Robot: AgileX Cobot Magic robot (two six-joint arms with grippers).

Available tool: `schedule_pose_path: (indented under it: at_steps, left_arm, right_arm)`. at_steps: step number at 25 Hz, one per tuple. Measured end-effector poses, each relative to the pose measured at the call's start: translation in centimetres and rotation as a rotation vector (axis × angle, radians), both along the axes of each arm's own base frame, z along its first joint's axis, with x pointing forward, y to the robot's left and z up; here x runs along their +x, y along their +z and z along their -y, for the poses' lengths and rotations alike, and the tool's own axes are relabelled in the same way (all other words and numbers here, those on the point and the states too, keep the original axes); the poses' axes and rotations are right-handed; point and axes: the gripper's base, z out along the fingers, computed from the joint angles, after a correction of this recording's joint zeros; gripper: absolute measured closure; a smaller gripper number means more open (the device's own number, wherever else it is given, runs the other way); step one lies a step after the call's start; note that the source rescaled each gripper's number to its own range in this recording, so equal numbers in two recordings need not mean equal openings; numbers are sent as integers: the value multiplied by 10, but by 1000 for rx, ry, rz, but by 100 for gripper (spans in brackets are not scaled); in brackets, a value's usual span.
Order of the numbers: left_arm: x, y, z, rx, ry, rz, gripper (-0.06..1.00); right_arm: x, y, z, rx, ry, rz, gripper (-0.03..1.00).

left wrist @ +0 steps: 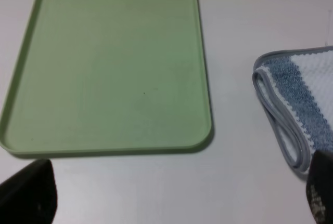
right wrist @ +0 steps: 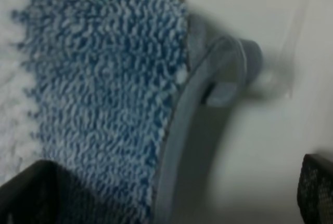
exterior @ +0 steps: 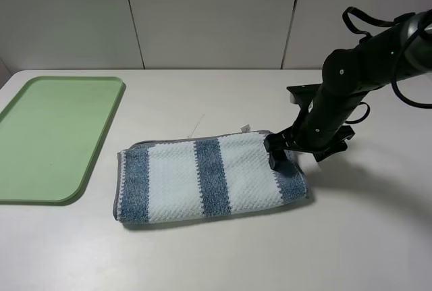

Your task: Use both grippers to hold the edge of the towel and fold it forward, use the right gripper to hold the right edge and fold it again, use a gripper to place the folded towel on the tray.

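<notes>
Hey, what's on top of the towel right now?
Only the right gripper, tip down at the right-hand dark stripe of the towel, jaws open. The cloth beneath its tip and the table under the towel are covered.

The towel [exterior: 212,179] lies on the table [exterior: 223,257], right of the tray [exterior: 54,136].

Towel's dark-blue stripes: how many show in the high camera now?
3 on the towel: one near its left end, one in the middle, one at its right end, partly under the right gripper. Any inside the fold would be hidden.
</notes>
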Motion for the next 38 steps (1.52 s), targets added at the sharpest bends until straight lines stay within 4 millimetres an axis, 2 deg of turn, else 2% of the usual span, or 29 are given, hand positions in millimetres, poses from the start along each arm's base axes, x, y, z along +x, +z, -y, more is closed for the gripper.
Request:
schedule_pose_path:
  at_steps: [3,13,14,15,20,21,26,30,32,38]
  left_arm:
    - [0,0,0,0,0,0,-1]
    - [0,0,0,0,0,0,-1]
    - [0,0,0,0,0,0,-1]
    - [0,0,0,0,0,0,-1]
    - [0,0,0,0,0,0,-1]
    - [0,0,0,0,0,0,-1]
    - [0,0,0,0,0,0,-1]
    - [0,0,0,0,0,0,-1]
    - [0,0,0,0,0,0,-1]
    - [0,0,0,0,0,0,-1]
  right_arm:
    - [1,-11,-1,-5,-2,-14,-3]
    - [4,-17,-2,-14,2,-29,-3]
    - [4,-17,-2,-15,4,-29,0]
    - [4,-18,-2,-15,6,-25,8]
    - [6,-19,-5,20,-32,-12,81]
    - [6,-19,-6,23,-33,-11,90]
    - [7,-18,-6,23,-33,-10,91]
    - [6,-10,-3,3,-10,9,91]
    - [5,-4,4,-22,-3,1,91]
    - [12,30,32,-58,-40,7,91]
